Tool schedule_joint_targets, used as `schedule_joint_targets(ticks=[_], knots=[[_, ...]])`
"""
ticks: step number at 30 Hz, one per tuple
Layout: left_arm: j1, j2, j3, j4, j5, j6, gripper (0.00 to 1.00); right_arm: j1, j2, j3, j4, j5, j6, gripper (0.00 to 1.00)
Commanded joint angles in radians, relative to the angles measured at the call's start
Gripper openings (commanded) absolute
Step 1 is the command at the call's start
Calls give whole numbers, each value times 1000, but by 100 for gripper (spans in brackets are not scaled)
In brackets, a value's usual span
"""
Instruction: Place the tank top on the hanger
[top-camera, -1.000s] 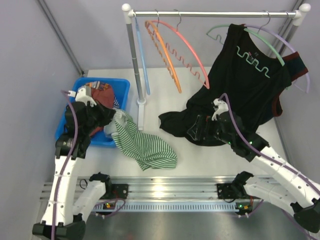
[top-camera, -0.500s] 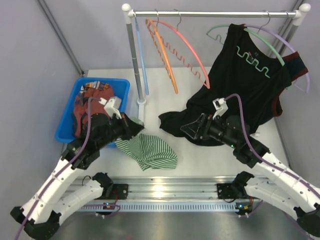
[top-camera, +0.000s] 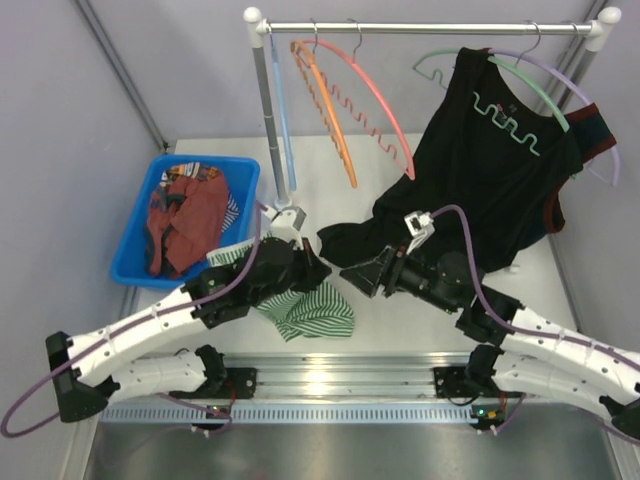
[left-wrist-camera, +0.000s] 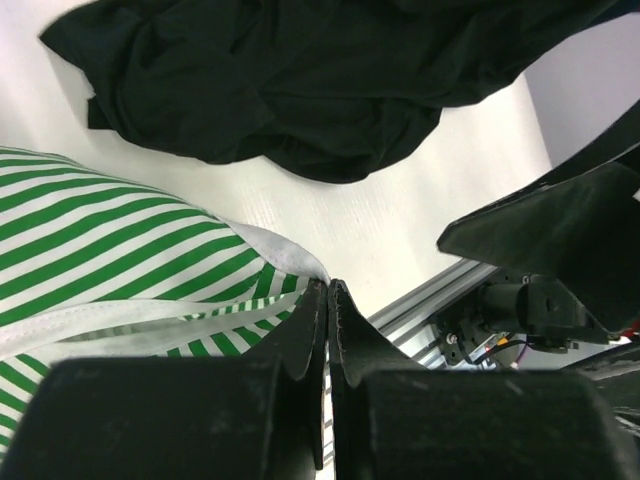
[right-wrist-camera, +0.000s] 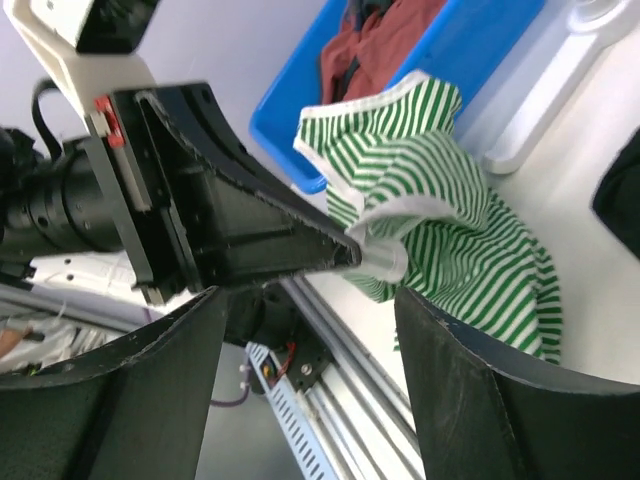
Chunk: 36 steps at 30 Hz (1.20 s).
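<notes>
While a blue plastic bin (top-camera: 135, 265) holding a red patterned cloth (top-camera: 185, 215) sits at the left of the white tabletop (top-camera: 400, 322), my left arm stretches toward the middle. My left pincer (top-camera: 320, 268) is clenched on the white trim of the small green-and-white striped tank top (top-camera: 305, 310). That edge is lifted, and the rest of the top drapes down onto the tabletop just behind the metal rail. Just to its right, my right pincer (top-camera: 355, 272) faces the pinched trim with its jaws apart, gripping nothing. Above, a thin pink plastic hanger (top-camera: 390, 112) with a wavy arm hangs on the silver rack bar beside an orange hanger (top-camera: 330, 115), well apart from the tank top. Farther right, a large black garment (top-camera: 490, 170) hangs from the bar, its hem spilling onto the tabletop.
</notes>
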Motion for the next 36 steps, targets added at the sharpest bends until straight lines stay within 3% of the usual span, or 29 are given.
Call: schedule_joint_targets(ticks=[1, 9, 14, 15, 19, 26, 30, 36], knots=[[-83, 71, 51, 89, -121, -55, 0, 20, -124, -40, -16, 157, -2, 68], [-195, 289, 99, 175, -149, -118, 0, 20, -477, -60, -379, 430, 13, 72], [-244, 461, 136, 221, -108, -136, 2, 20, -537, -25, -478, 481, 10, 74], [-258, 476, 131, 235, -97, -138, 11, 18, -535, -19, -495, 483, 9, 74], [-278, 552, 136, 264, -66, -118, 35, 20, -516, -3, -506, 489, 4, 76], [-278, 480, 106, 174, -175, -69, 48, 20, -457, 10, -484, 489, -8, 77], [-278, 371, 50, 170, -189, -21, 50, 20, -418, 50, -501, 504, -51, 78], [-278, 185, -9, 91, -216, 28, 50, 18, -300, 257, -579, 535, -194, 80]])
